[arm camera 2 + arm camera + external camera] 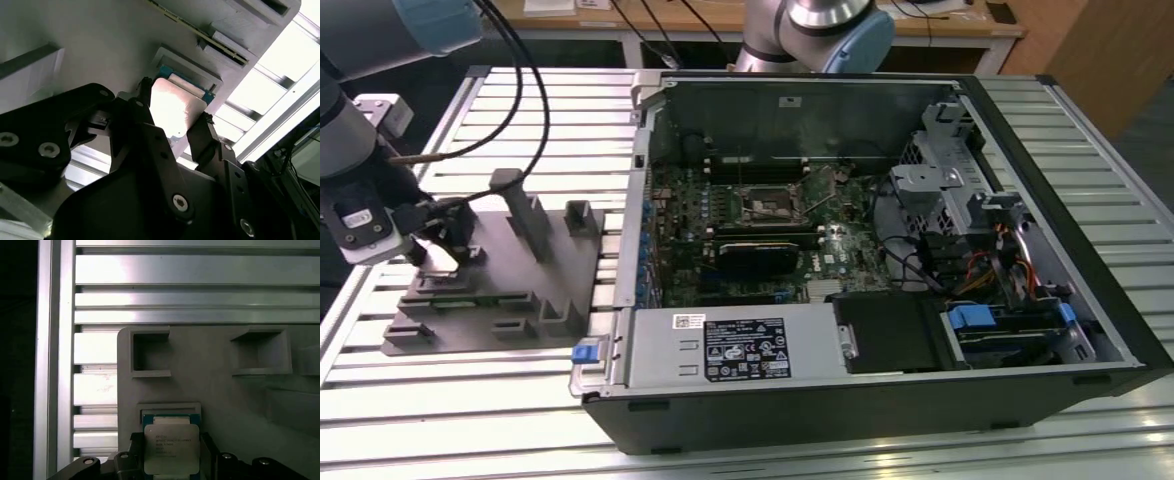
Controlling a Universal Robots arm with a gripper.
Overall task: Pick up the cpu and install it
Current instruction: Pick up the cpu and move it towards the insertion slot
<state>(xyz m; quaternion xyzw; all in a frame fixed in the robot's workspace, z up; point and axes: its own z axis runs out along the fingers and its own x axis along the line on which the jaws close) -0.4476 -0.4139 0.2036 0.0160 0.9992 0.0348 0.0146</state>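
Note:
The cpu (pixel 171 446), a flat square chip with a silvery top, lies at a shallow pocket near the edge of the grey fixture plate (pixel 215 385). In both wrist views my gripper (pixel 171 454) has one black finger against each side of the chip, shut on it. The second wrist view shows the cpu (pixel 176 109) between the fingertips (pixel 201 131), with the pocket's rim just behind it. In the exterior view my gripper (pixel 447 252) is low over the fixture plate (pixel 494 300), at the exterior view's left. The black socket (pixel 767 200) sits on the motherboard inside the open computer case.
The open computer case (pixel 881 400) lies on a slatted aluminium table (pixel 454 420), to the right of the plate in the exterior view. Grey upright posts (pixel 520 205) rise from the plate close to my gripper. A second arm's base (pixel 821 30) stands behind the case.

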